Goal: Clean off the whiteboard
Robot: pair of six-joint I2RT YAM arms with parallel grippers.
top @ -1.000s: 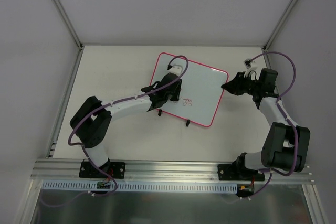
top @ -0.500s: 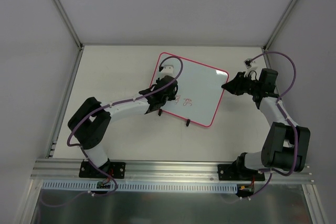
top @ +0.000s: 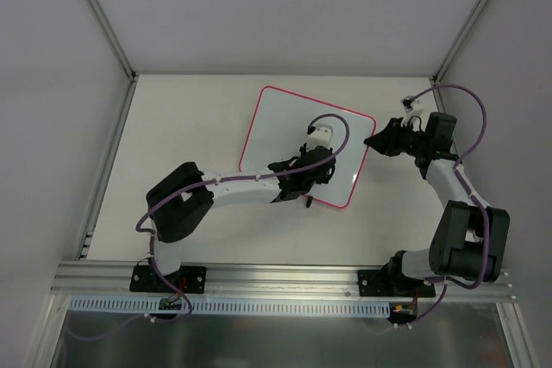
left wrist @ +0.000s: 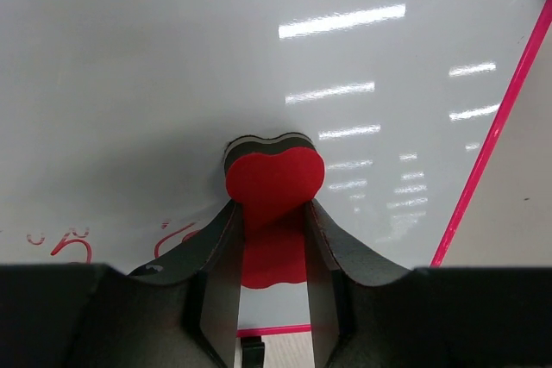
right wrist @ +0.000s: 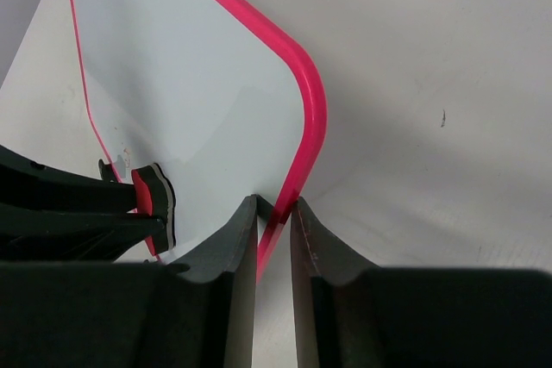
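Observation:
The whiteboard (top: 297, 131), white with a pink-red frame, lies tilted on the table. My left gripper (top: 304, 171) is shut on the red eraser (left wrist: 274, 180) and presses it onto the board near the front edge. Red marks (left wrist: 69, 243) show on the board to the left of the eraser in the left wrist view. My right gripper (top: 371, 141) is shut on the board's right frame edge (right wrist: 297, 174), one finger on each side of it. The eraser also shows in the right wrist view (right wrist: 155, 204).
The beige table (top: 190, 118) is walled by grey panels with metal posts at the back corners. One black foot (top: 308, 202) of the board sticks out at its front edge. A metal rail (top: 285, 277) runs along the near edge.
My left gripper with the eraser has swept from the board's left side to its front right part. The red marks in the middle are now under the gripper. The right arm has not moved.

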